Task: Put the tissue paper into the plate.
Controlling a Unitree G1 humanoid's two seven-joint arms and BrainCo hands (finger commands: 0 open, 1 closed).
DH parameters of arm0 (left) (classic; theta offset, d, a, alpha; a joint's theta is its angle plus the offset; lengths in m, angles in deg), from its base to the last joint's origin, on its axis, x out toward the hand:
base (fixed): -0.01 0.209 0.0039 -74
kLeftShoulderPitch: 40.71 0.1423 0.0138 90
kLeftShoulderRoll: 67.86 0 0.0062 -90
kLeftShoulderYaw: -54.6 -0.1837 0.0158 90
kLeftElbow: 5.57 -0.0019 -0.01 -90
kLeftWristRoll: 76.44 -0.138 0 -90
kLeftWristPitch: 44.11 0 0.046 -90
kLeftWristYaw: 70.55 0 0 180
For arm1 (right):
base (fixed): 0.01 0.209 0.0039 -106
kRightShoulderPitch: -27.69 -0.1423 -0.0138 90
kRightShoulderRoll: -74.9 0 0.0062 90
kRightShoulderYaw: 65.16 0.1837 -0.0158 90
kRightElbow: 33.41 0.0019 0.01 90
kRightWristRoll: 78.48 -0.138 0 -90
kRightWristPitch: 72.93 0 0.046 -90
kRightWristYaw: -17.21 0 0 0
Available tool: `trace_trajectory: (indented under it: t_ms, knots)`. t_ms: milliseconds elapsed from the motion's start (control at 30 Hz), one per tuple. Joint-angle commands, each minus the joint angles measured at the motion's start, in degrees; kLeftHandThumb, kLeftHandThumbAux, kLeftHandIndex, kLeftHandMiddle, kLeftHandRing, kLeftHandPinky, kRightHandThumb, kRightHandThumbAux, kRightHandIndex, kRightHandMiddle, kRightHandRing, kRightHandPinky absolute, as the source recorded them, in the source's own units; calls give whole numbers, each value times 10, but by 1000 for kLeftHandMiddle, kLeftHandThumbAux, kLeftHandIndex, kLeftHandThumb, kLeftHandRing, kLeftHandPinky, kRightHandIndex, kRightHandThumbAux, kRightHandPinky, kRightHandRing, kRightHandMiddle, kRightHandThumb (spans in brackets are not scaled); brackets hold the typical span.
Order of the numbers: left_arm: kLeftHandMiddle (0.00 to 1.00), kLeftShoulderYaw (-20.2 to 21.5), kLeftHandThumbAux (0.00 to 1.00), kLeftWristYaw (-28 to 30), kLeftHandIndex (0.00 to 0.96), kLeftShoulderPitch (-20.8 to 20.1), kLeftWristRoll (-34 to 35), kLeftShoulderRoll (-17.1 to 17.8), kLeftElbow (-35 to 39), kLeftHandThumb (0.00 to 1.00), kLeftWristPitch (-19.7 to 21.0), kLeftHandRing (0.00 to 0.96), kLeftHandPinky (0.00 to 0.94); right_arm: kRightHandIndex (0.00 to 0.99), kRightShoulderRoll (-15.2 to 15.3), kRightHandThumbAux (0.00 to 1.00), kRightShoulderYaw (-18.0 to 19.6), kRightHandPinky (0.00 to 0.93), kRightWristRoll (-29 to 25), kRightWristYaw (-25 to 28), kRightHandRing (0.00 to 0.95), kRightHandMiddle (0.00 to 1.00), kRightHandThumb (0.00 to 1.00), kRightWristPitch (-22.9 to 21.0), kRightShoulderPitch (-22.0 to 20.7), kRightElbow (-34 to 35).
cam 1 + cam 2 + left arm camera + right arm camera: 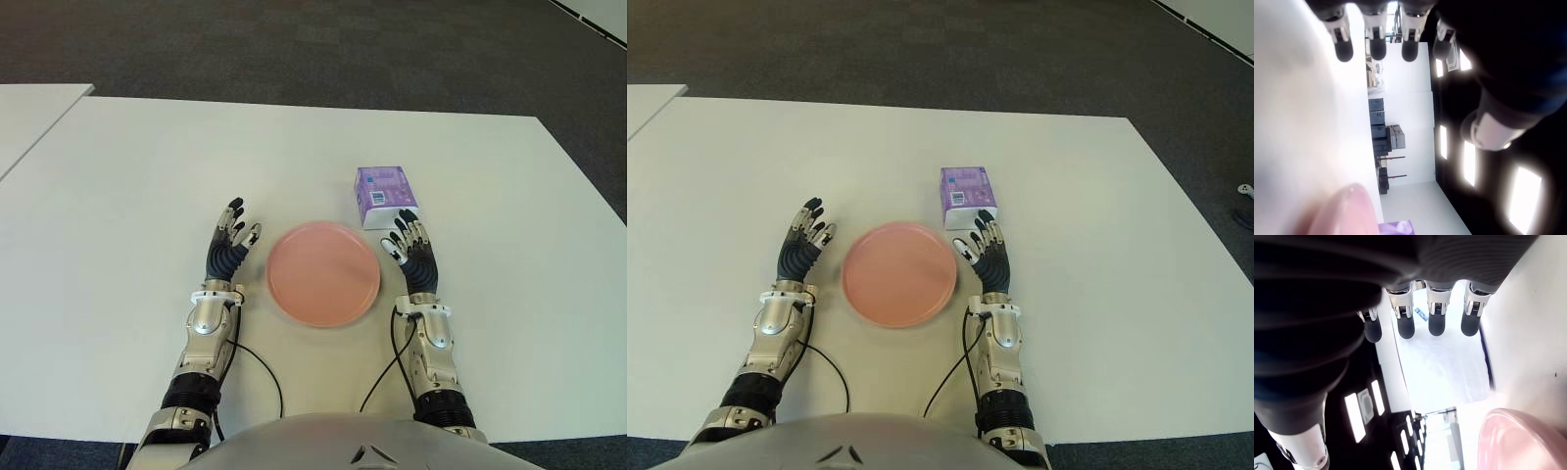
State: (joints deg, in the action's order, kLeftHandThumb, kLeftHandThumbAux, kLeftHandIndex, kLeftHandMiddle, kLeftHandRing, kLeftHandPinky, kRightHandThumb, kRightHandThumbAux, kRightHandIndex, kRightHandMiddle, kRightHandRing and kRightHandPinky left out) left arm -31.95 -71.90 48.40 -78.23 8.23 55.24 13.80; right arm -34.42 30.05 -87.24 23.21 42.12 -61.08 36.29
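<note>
Your tissue paper (385,196) is a small purple pack lying on the white table (118,196), just beyond the far right edge of the pink plate (323,273) and apart from its rim. Nothing is in the plate yet, so the task looks to be at its very start.

Your right hand (410,245) sits just this side of the pack, on the plate's right. Its fingertips (1437,323) reach toward the pack's near edge, and whether they touch it you cannot tell from the head views. The wrist view shows the fingers straight and spread, holding nothing, with the pack right ahead of them. That puts this hand in the natural place to take the pack, since it is the nearer one.

Your left hand (231,245) shows on the plate's left side, fingers likewise extended and empty.

The plate lies between the two hands, so the carry should be short: close on the pack, lift, and bring it inward over the rim.
</note>
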Motion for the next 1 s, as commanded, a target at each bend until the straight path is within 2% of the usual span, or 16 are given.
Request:
trace_trajectory:
  t_ms: [33, 567, 1000]
  knots:
    - [0, 0, 606, -7, 0, 26, -5, -2, -30, 0, 16, 0, 0, 105, -6, 744, 3, 22, 1, -12, 28, 86, 351, -32, 17, -19]
    - [0, 0, 611, -1, 0, 24, -2, 1, -31, 0, 21, 0, 0, 94, -6, 754, -1, 22, 13, -49, 13, 67, 402, -79, 25, 10]
    - [0, -1, 619, -2, 0, 17, -4, 2, -47, 0, 7, 0, 0, 92, -1, 724, 0, 7, 12, -46, 22, 80, 399, -91, 24, 12]
